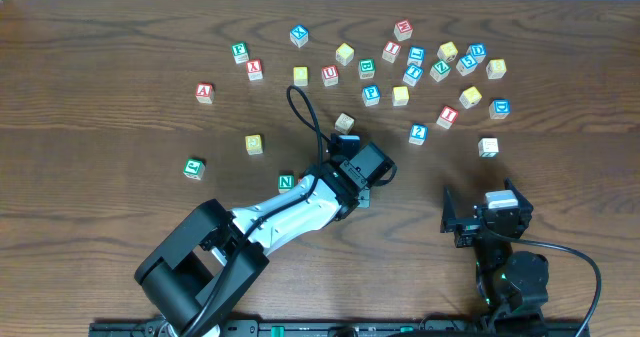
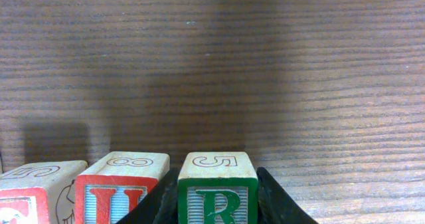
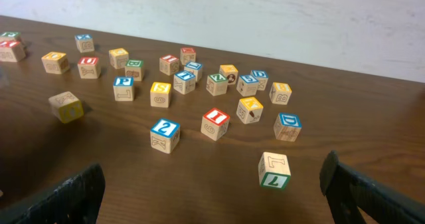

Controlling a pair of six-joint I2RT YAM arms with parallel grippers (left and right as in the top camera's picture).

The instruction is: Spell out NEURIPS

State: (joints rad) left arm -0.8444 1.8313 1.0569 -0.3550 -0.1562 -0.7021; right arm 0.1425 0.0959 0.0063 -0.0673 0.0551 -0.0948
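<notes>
**Left gripper.** The left gripper is closed partway on the green R cube. One dark finger lies against each side wall. The grip is taken low on the cube, so the letter face and the top stay visible to the wrist camera and the alignment can be checked.

**Held cube and its neighbours.** The R cube sits at table level with its letter upright. The red U cube stands just beside it on its left, with only a finger-wide gap between them. That gap appears to be there so the finger can come out without disturbing the row. A further red-faced cube stands just beyond the U. Its letter is cut off by the frame edge, and its place in the row suggests the E.

**Row start.** In the overhead view the green N cube stands clear of the arm. The arm hides the rest of the row.

**Progress.** Judged from this, R is the fourth letter being set, and I, P and S are not yet placed.

**Right gripper.** The right gripper rests well apart from the row with its jaws spread fully and nothing between them. It faces the loose cubes.

**Remaining stock.** A red I cube and a blue P cube lie among the scattered cubes. The yellow S can be identified there too.

**Caution.** Opening the left fingers could nudge the U sideways.
</notes>
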